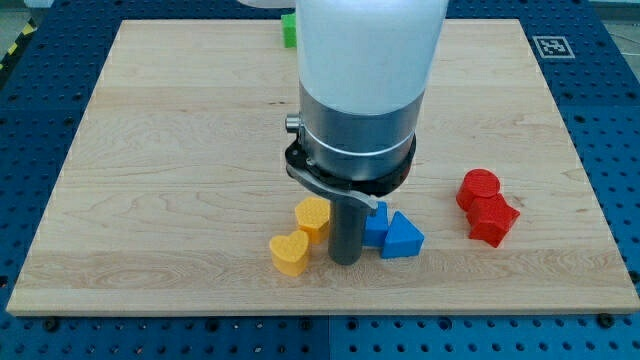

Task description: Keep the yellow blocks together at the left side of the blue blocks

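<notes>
Two yellow blocks lie near the view's bottom centre: a hexagonal one (313,216) and a heart-shaped one (289,253) just below and left of it. Two blue blocks sit right of them: a triangular one (403,238) and another blue block (375,226), partly hidden by the rod. My tip (345,260) stands on the board between the yellow pair on its left and the blue pair on its right, close to both. The arm's wide grey and white body hides the board above it.
Two red blocks sit at the view's right: a round one (478,188) touching a blockier one (492,221) below it. A green block (289,30) shows at the top edge beside the arm. The wooden board (150,150) rests on a blue table.
</notes>
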Robot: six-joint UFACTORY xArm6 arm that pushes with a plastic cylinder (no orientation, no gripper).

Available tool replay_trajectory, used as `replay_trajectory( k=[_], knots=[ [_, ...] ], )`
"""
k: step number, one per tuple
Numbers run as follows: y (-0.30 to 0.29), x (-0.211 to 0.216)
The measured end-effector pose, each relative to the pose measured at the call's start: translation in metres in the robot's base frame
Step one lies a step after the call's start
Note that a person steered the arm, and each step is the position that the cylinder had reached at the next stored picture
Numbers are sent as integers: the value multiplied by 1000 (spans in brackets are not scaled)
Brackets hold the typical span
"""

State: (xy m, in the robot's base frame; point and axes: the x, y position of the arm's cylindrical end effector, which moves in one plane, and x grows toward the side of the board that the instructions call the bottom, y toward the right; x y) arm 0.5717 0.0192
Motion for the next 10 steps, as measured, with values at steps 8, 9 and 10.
replay_trajectory(
  k=[8,9,10],
  knots=[
    [-25,-103],
    [-50,-97],
    [-52,-83]
  ],
)
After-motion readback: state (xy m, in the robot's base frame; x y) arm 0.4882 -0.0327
